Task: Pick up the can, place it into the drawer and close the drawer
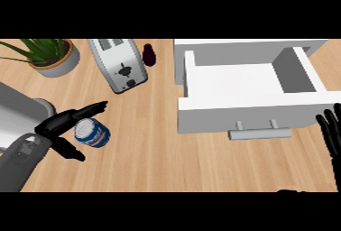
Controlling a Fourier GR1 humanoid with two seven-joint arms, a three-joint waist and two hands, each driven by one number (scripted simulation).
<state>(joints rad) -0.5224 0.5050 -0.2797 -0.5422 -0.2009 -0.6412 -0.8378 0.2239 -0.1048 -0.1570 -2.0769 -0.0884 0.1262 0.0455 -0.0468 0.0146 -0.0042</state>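
A blue and white can (92,132) stands on the wooden counter at the lower left. My left hand (58,122) is right beside it on its left, open: the straight fingers (90,109) reach over the can's far side and the thumb (70,152) sticks out on its near side. Whether they touch it I cannot tell. The white drawer (220,117) is pulled out at the upper right, its inside bare, with a grey handle (260,133) on the front. My right hand (330,135) rests open at the right edge, fingers up, near the drawer's front corner.
A silver toaster (118,64) lies behind the can, with a dark purple thing (149,54) beside it. A potted plant (50,55) stands at the back left. A grey appliance (16,110) fills the left edge. Bare wood lies between the can and the drawer.
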